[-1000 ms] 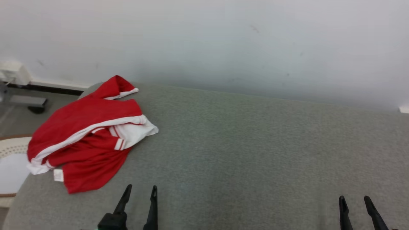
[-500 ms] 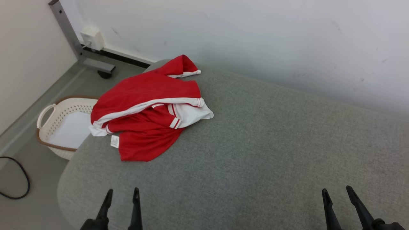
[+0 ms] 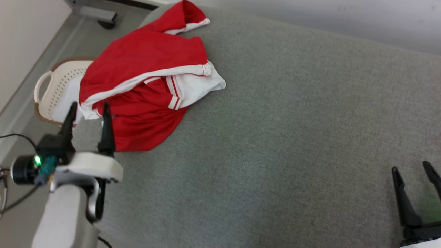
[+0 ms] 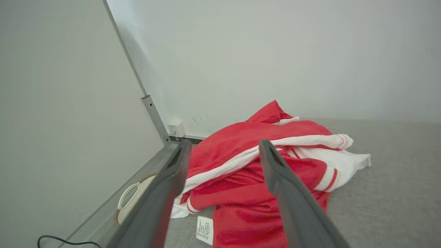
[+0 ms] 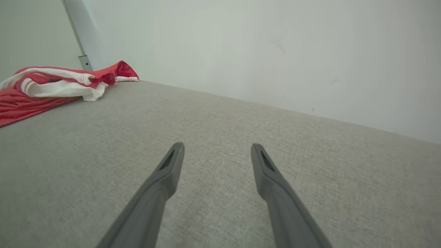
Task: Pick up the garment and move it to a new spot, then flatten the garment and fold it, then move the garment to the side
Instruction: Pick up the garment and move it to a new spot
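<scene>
Left hand (image 3: 89,106) is spread wide open and empty, hovering just at the near edge of the crumpled red-and-white jersey garment (image 3: 144,58). The garment sprawls off toward 1 o'clock from the fingertips, with its long axis running roughly 7 to 1, on the far-left corner of the grey fabric-covered bench (image 3: 275,137). Right hand (image 3: 410,167) is open and empty too, but well apart, with the garment at its 10 o'clock. I'd say left is the obvious grabber.

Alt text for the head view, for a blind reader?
A crumpled red-and-white garment lies far left on a grey surface. The open left gripper points at its near edge; the open right gripper is at lower right.
</scene>
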Tool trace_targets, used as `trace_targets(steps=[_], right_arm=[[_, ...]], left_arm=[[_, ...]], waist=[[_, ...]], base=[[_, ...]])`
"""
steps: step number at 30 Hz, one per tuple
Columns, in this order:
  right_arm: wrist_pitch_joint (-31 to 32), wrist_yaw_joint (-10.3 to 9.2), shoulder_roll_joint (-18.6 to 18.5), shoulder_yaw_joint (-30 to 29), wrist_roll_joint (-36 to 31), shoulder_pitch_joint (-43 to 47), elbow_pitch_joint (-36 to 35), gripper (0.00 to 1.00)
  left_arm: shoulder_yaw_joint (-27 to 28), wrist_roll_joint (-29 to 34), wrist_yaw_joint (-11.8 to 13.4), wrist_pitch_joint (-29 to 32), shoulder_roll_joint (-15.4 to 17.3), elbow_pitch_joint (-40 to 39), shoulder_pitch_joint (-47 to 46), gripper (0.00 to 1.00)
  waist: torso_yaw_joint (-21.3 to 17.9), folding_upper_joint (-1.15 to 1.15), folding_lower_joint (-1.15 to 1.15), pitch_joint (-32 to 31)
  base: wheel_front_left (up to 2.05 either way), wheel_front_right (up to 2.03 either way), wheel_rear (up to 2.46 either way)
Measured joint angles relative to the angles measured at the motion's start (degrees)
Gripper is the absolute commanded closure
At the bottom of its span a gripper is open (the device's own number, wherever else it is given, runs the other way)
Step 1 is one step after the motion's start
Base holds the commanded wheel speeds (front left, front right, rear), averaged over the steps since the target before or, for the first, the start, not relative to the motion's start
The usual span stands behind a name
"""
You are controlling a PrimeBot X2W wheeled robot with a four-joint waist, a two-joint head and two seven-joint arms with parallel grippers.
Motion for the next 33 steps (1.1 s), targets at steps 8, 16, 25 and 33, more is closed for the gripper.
trace_targets(steps=[8, 16, 25, 33], right_arm=[[0.0, 0.04, -6.8, -3.4, 0.3, -0.6, -6.5, 0.0], [0.7, 0.1, -9.5, -4.4, 0.8, -1.4, -12.3, 0.0], [0.5, 0.19, -8.7, -3.1, 1.0, -2.8, -12.5, 0.0], [0.0, 0.18, -6.9, -1.9, 1.1, -4.5, -9.8, 0.0]], left_arm=[[-3.5, 1.6, -3.4, 4.7, 2.8, 12.3, -18.5, 0.0], [-8.2, 1.8, -9.7, 12.1, 3.2, 22.9, -32.2, 0.0], [-11.5, -0.1, -11.4, 23.8, 5.2, 31.4, -37.0, 1.0], [-13.0, -6.4, -11.8, 27.0, 6.1, 34.1, -37.7, 1.0]], waist=[[0.1, 0.0, 0.0, 9.5], [-0.6, -0.01, -0.01, 16.0], [-2.7, -0.01, -0.02, 16.6], [-4.8, 0.0, -0.01, 14.9]], base=[[0.0, 0.0, 0.0], [0.0, 0.0, 0.0], [0.0, 0.0, 0.0], [0.0, 0.0, 0.0]])
